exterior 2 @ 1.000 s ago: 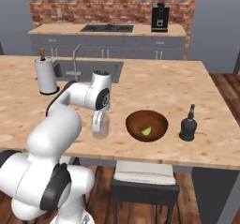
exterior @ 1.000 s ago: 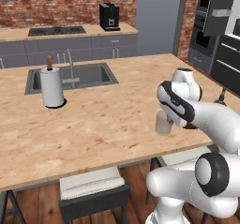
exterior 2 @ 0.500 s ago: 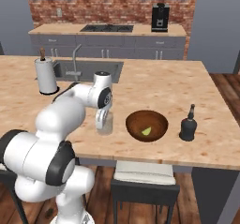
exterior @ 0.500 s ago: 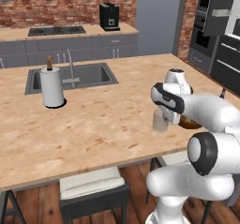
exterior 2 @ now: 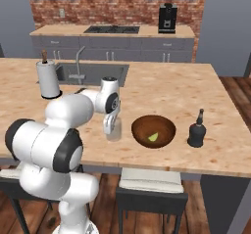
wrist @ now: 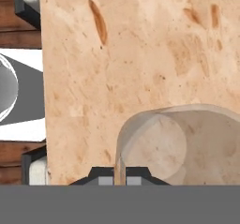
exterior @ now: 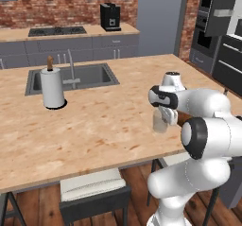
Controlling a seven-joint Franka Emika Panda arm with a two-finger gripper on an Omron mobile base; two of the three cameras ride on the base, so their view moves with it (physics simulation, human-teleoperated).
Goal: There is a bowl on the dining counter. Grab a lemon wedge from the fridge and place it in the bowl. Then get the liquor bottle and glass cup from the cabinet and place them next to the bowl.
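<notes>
The glass cup is low over the dining counter, just left of the brown bowl; I cannot tell if it touches the top. My gripper is shut on the cup's wall from above. In the hand view the fingertips pinch the rim of the glass cup over the speckled dining counter. The lemon wedge lies inside the bowl. The dark liquor bottle stands upright to the right of the bowl. From the left base camera the glass cup hangs under my gripper.
A paper towel roll stands by the inset sink at the far left. Cushioned stools sit under the counter's near edge. A coffee machine is on the back counter.
My arm's lower links have swung around while the hand stayed low with the cup. The cup has shifted only a little, a touch closer to the bowl.
</notes>
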